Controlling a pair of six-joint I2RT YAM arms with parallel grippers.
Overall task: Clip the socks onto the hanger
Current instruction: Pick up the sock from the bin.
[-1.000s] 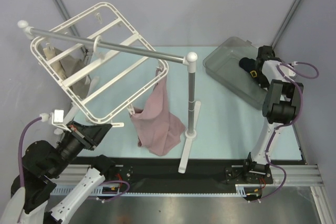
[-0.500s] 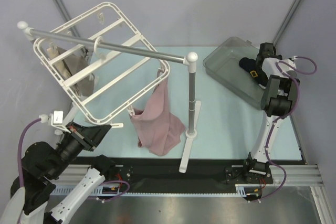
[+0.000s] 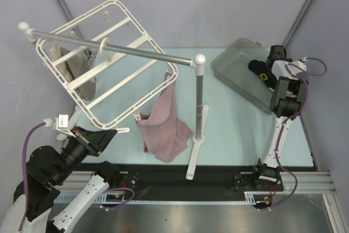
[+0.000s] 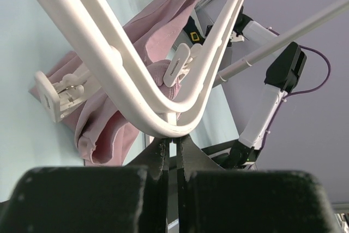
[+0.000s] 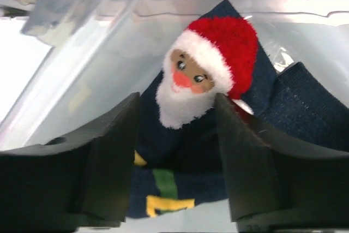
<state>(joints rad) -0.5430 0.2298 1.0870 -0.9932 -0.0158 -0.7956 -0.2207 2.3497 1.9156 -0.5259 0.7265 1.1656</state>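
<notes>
The white hanger point(image 3: 109, 64) hangs tilted from the silver rail. My left gripper point(image 3: 112, 133) is below its near corner. In the left wrist view the jaws point(image 4: 173, 141) stand almost closed on a thin white tab under the hanger's rounded corner point(image 4: 163, 126). The dark navy socks point(image 3: 257, 69) lie in the clear bin at the back right. My right gripper point(image 3: 267, 70) is down in the bin. In the right wrist view it point(image 5: 177, 162) is open, its fingers on either side of a sock point(image 5: 180, 189) with a yellow band and a red-and-white Santa patch point(image 5: 210, 64).
A silver rail stand point(image 3: 199, 102) with white knobs stands mid-table. A pink cloth point(image 3: 163, 129) hangs clipped at the hanger's right corner and a beige cloth point(image 3: 71, 69) at its left. The clear bin's wall point(image 3: 234, 64) surrounds my right gripper.
My right arm's elbow has swung up and back while its gripper stays in the bin over the socks. The hanger and left arm have shifted only slightly.
</notes>
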